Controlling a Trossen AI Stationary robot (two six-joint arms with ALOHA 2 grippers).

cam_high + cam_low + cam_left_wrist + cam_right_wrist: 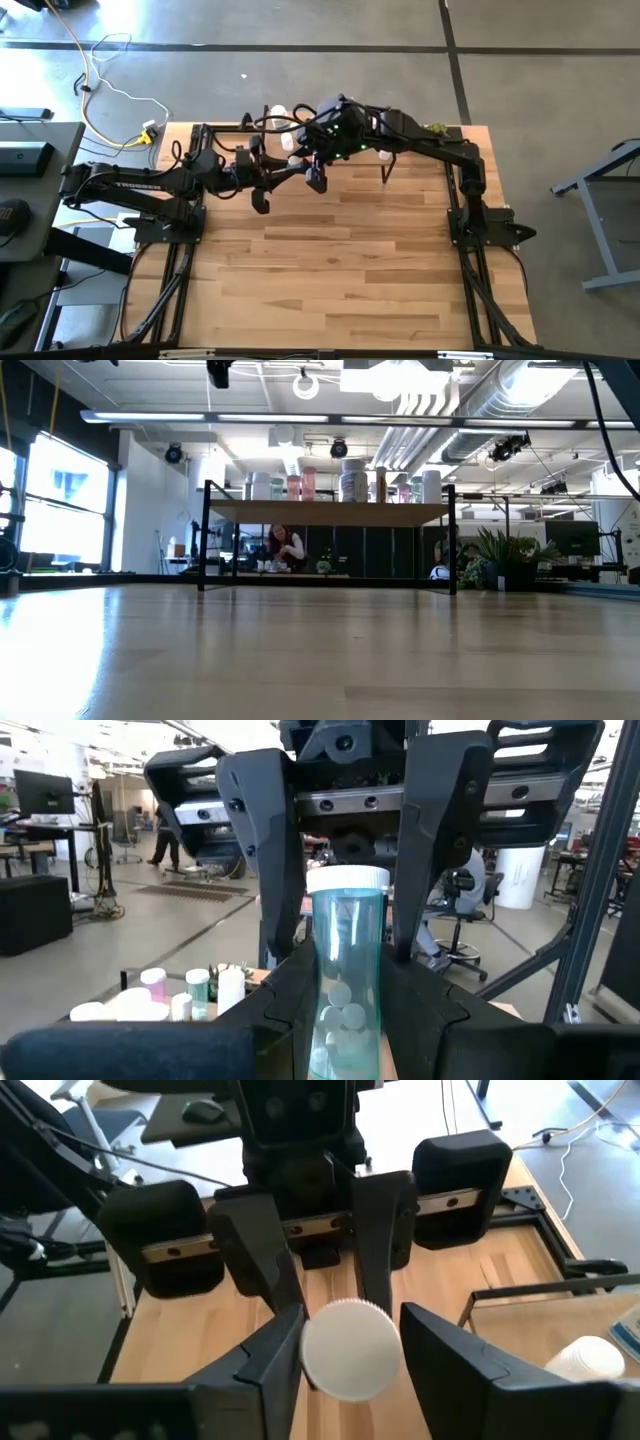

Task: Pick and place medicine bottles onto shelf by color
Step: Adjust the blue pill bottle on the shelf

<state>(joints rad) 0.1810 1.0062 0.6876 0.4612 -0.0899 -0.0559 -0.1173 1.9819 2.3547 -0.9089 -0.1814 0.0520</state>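
**Left tool.** The left tool (345,1010) is closed on one medicine bottle (347,960). The grip is on the lower part of the clear teal body. The bottle stands upright between the two fingers (285,1010). Its white cap projects beyond the fingertips. White tablets are visible inside the body.

**Right tool.** The right tool (350,1350) faces the left tool, directly above the cap of the same bottle. Its fingers (265,1355) are parted and straddle the cap. One finger lies against the cap edge. The other finger stands just clear of it, with a narrow gap visible in the right wrist view. The right tool has no grip on the bottle.

**Position.** Both tools are held up off the counter (320,650). In the high view they meet beside the shelf (330,513).

**Other items.** Beyond the left tool, past the held bottle, a group of smaller bottles (190,990) stands lower down. More bottles (352,480) stand in a row on the shelf board.
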